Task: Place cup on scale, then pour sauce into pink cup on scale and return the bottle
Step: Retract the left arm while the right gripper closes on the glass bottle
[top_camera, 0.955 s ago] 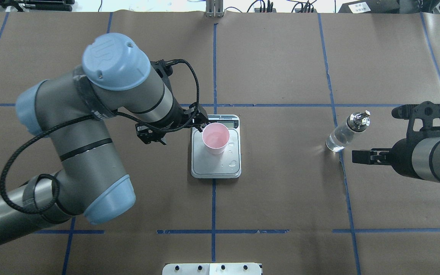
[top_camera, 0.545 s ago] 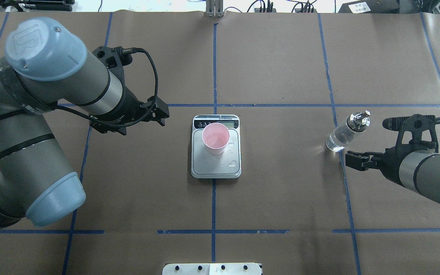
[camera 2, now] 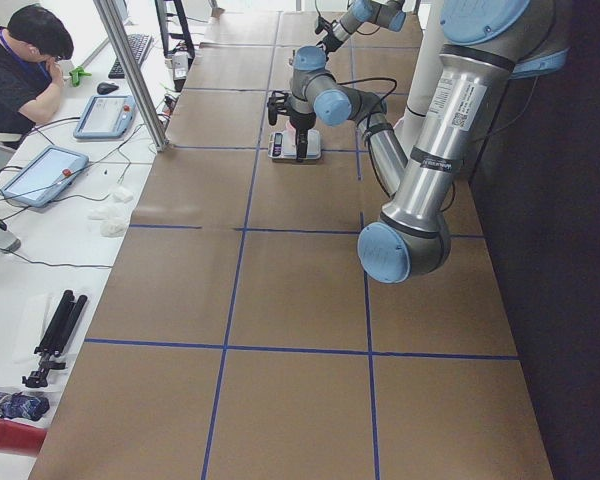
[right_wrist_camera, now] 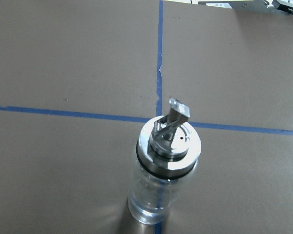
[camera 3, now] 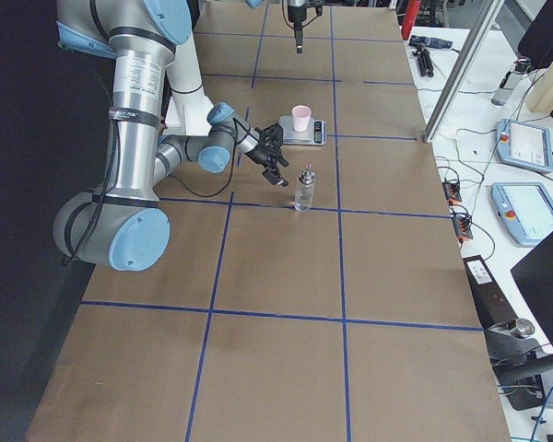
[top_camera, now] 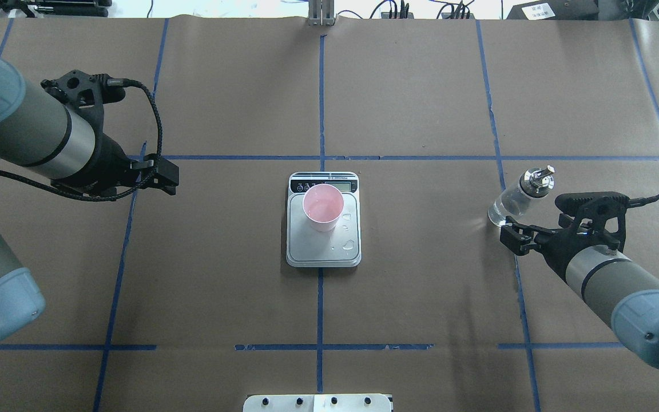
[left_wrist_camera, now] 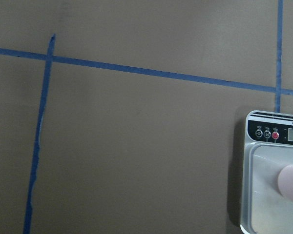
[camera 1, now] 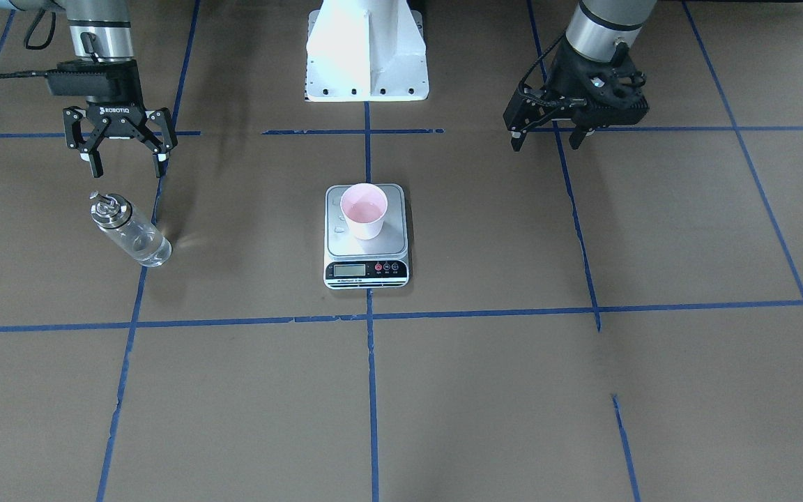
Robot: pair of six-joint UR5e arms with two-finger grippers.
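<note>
From my console, the cup (top_camera: 323,207) stands upright on the scale (top_camera: 324,254), toward the display end of the silver platform, in the centre of the overhead view. A few droplets (top_camera: 349,245) sit on the bare metal beside it and lower in the frame. The bottle (top_camera: 513,200) stands upright on the table (top_camera: 421,286) at the right of that view, well apart from the scale. It sits right on a blue tape line (top_camera: 521,297), with its silver collar and spout on top. Through the glass wall the clear sauce (right_wrist_camera: 149,202) shows near the base. My right claw (camera 1: 127,169) is released, its fingers spread wide. In the front-facing view it hangs at upper left, just above the bottle in the frame and not touching it. The right wrist camera looks down on the bottle's spout in the lower centre of its picture. My left claw (camera 1: 544,143) is at upper right of the front-facing view, well apart from the scale, its fingers also parted and grasping nothing. Its wrist camera shows mostly bare table, with the scale's button strip and an edge of the cup at the lower right border.
</note>
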